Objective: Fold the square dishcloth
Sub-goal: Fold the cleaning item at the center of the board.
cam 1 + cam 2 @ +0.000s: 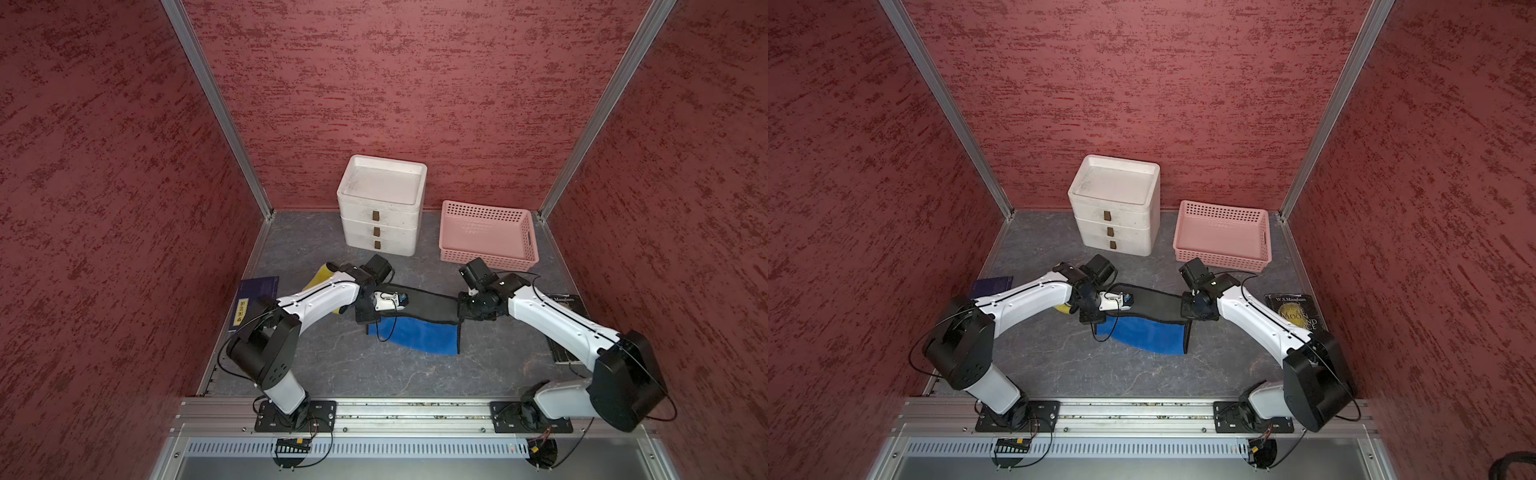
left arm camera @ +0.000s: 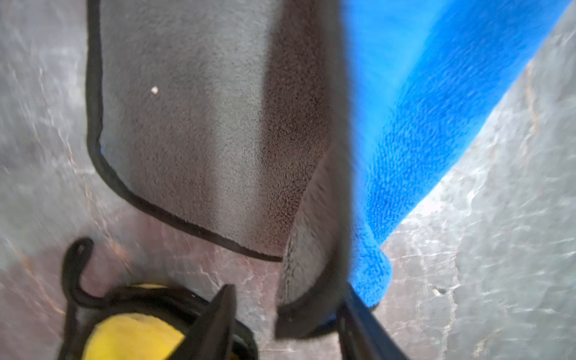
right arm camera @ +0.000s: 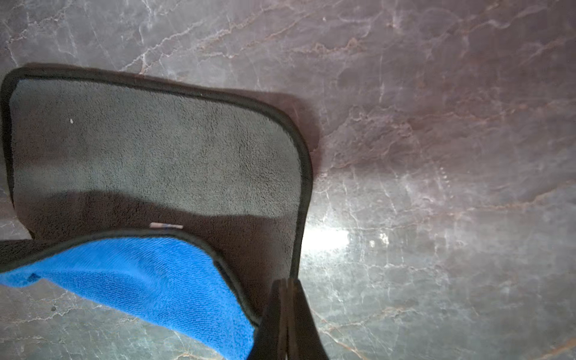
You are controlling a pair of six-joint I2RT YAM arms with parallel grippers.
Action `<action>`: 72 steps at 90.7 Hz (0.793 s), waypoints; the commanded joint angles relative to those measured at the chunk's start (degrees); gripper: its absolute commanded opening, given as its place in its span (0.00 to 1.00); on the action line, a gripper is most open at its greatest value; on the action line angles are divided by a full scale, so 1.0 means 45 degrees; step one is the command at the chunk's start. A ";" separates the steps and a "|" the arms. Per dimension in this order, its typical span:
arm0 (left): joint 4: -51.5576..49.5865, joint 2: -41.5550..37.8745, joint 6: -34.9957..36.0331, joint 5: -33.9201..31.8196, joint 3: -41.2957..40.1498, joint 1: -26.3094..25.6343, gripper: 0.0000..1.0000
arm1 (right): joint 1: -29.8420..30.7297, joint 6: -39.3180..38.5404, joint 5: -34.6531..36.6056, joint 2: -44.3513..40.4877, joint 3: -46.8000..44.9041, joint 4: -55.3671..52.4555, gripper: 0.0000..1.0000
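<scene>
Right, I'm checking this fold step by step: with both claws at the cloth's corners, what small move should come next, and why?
Probably close the left claw. The left claw is open, its dishcloth corner loose between the jaws; the right is shut on the other corner, holding that edge lifted. Closing should let both claws fold the cloth.

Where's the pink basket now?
In a top view, the pink basket sits at the back on the robot's right, just right of the white drawer unit.

Robotics lab test cell: red textured wall panels point(image 1: 415, 83) boxed in a grey marbled tabletop point(image 1: 353, 374); a slotted aluminium rail point(image 1: 395, 409) ran along the front.
</scene>
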 commanded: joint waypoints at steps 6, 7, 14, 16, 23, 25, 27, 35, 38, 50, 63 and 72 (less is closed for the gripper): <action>0.0652 -0.1327 0.1336 0.1407 -0.1343 -0.0295 0.61 | -0.0286 -0.0370 0.0176 0.0537 0.0354 0.0517 0.00; 0.0735 -0.1345 0.1364 0.1401 -0.1400 -0.0299 0.61 | -0.0303 -0.0372 0.0163 0.0537 0.0357 0.0545 0.00; 0.1205 -0.1041 0.1451 0.1227 -0.1391 -0.0218 0.59 | -0.0317 -0.0335 0.0064 0.0551 0.0371 0.0643 0.00; 0.1242 -0.0927 0.1435 0.1237 -0.1275 -0.0159 0.58 | -0.0309 -0.0329 0.0030 0.0551 0.0364 0.0649 0.00; 0.1037 -0.0436 0.1378 0.1473 -0.0680 0.0089 0.54 | -0.0313 -0.0297 0.0001 0.0532 0.0270 0.0654 0.00; 0.1020 -0.0306 0.1368 0.1533 -0.0516 0.0142 0.51 | -0.0303 -0.0295 0.0010 0.0483 0.0265 0.0651 0.00; 0.1015 -0.0167 0.1346 0.1577 -0.0401 0.0185 0.48 | -0.0305 -0.0295 0.0027 0.0432 0.0225 0.0626 0.00; 0.0967 0.0267 0.1299 0.1729 0.0076 0.0310 0.28 | -0.0304 -0.0295 0.0018 0.0135 0.0100 0.0549 0.00; 0.0849 0.0366 0.1260 0.1836 0.0221 0.0321 0.22 | -0.0305 -0.0295 0.0028 0.0004 0.0048 0.0496 0.00; 0.0062 0.0199 0.1383 0.2366 0.0392 0.0323 0.12 | -0.0302 -0.0271 -0.0062 -0.0550 -0.0238 0.0347 0.00; -0.0459 -0.0263 0.1570 0.2578 0.0347 0.0442 0.00 | -0.0305 -0.0328 -0.0104 -0.0939 -0.0400 0.0171 0.00; -0.0653 -0.0328 0.1560 0.2338 0.0426 0.0516 0.00 | -0.0300 -0.0355 -0.0115 -0.1137 -0.0298 -0.0003 0.00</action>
